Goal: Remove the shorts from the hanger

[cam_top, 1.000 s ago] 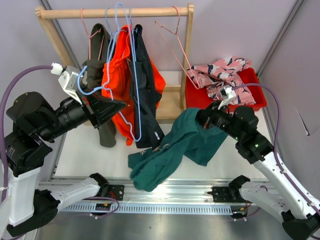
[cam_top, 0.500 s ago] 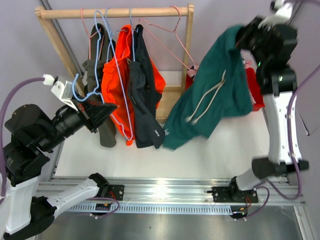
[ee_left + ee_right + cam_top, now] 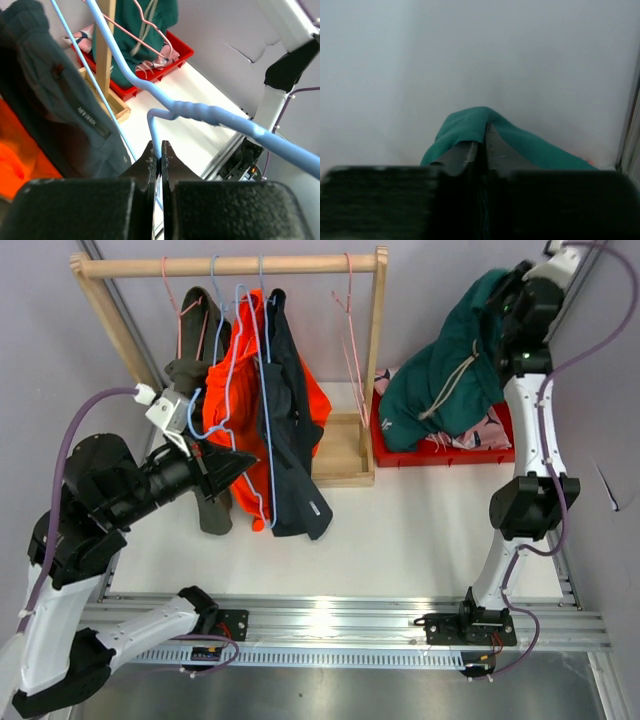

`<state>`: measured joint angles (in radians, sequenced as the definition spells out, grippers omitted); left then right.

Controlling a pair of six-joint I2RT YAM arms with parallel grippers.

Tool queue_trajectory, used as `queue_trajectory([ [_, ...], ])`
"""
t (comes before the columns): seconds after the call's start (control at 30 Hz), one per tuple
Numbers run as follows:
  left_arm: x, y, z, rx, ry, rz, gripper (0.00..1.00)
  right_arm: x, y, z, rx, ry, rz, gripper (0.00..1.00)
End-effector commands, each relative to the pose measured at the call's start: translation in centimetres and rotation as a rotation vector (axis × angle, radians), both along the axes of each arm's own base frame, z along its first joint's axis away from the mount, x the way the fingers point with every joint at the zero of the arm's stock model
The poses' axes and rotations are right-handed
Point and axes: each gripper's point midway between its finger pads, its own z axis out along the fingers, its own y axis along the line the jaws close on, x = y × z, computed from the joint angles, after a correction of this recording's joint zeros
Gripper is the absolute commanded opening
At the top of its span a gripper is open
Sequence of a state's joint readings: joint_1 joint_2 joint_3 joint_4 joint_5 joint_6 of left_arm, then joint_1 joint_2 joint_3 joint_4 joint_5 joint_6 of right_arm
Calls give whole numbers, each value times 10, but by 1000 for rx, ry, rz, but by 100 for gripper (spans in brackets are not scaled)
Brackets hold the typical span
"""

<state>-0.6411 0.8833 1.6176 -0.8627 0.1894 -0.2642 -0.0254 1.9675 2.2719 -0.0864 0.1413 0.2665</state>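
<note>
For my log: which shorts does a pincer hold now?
The teal shorts, in the right pincer over the red bin; olive, orange and navy pairs hang on the rack, the pink pair lies in the bin.

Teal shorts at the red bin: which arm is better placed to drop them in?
Right. The right pincer grips the teal shorts above the red bin; the left pincer is shut on the blue hanger.

White table (image 3: 400, 530) under wooden rack (image 3: 377, 360) and red bin (image 3: 440, 456)
</note>
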Motion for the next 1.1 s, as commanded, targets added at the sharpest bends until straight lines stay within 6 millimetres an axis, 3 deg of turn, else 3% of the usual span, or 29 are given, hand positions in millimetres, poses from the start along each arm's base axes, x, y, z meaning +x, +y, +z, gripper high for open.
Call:
queue_trajectory([
  [0.0,9,-21,12,-36,-10,-59,0,19,9,-30,-5,-20,41,78],
  [0.03,13,-24,11,-31,0,-61,0,24,7,-50,3,26,36,97],
  [0.07,22,-34,4,-8,36,-74,0,28,5,-83,16,118,27,100],
  [0.13,27,-42,7,-2,54,-93,0,25,2,-111,51,204,3,99],
  [0.2,40,-56,-7,32,104,-97,0,7,3,-134,70,244,4,99],
  [0.27,47,-61,-7,46,120,-79,0,-8,6,-124,85,167,21,99],
  [0.3,53,-67,-16,73,148,-68,0,-28,8,-134,88,180,25,100],
  [0.37,58,-69,-14,70,147,-50,0,-47,8,-133,98,169,28,99],
  [0.4,61,-71,-14,66,149,-44,0,-64,8,-120,98,143,28,100],
  [0.43,69,-75,-16,63,158,-24,0,-73,7,-139,108,179,23,99],
  [0.5,77,-78,-14,51,155,1,0,-90,10,-141,116,176,45,99],
  [0.67,123,-86,-6,105,111,115,0,-149,22,-146,125,163,102,99],
  [0.73,134,-84,35,89,26,146,0,-171,27,-146,123,154,124,100],
  [0.77,157,-96,6,172,90,166,0,-178,28,-144,122,151,130,99],
  [0.83,165,-94,48,110,10,177,0,-197,31,-135,120,130,142,99],
  [0.87,180,-95,52,79,-2,182,0,-203,31,-138,119,136,142,99],
  [0.9,188,-100,42,69,30,162,0,-210,31,-136,119,130,140,99],
  [1.07,234,-80,51,-10,8,247,0,-246,43,-122,115,88,205,99],
])
